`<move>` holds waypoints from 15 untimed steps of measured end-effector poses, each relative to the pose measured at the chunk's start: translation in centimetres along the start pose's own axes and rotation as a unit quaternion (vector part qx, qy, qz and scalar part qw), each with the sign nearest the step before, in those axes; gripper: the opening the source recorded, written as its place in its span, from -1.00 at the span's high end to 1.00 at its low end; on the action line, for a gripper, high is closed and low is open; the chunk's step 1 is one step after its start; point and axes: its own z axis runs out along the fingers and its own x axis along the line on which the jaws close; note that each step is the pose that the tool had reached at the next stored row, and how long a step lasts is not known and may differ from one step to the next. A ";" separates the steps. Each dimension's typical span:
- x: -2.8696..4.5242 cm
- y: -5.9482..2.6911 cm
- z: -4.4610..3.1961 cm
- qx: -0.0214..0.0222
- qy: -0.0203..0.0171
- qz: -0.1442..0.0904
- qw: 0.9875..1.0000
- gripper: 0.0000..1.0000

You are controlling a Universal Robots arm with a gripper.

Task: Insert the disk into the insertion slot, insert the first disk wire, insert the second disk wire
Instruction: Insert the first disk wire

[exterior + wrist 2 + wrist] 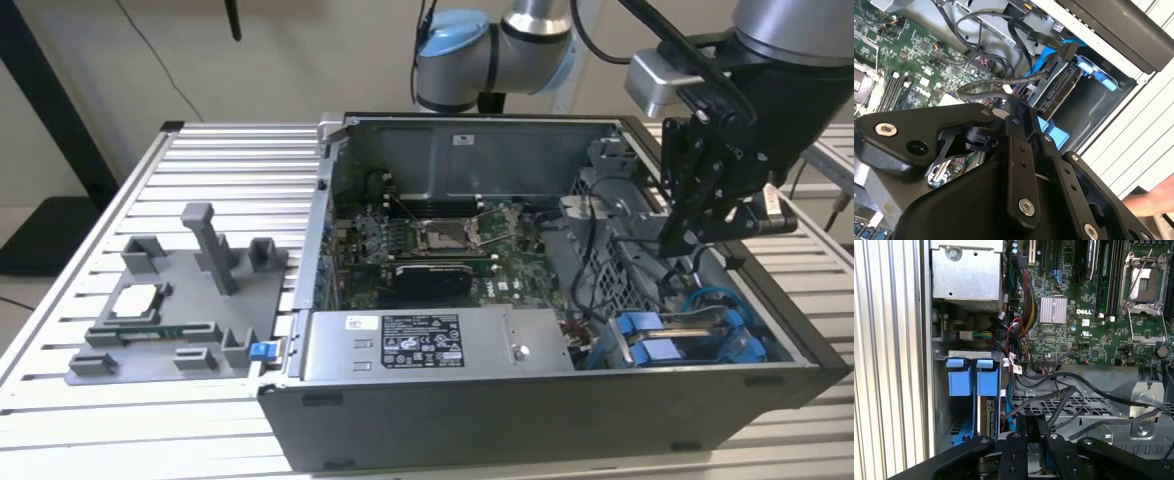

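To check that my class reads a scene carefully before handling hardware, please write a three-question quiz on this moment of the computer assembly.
1. True or false: the disk lies on the grey fixture.
2. The pincer hangs over: A the drive cage; B the CPU socket; C the power supply.
3. In the exterior view, on which side of the computer case does the grey fixture stand?

Key: 1 false, it sits in the drive cage. 2 A. 3 The exterior view's left.
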 end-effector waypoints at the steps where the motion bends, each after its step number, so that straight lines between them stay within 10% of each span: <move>1: 0.00 0.00 0.01 0.000 0.000 0.000 1.000 1.00; 15: 1.30 -1.19 0.38 -0.001 0.000 0.000 1.000 1.00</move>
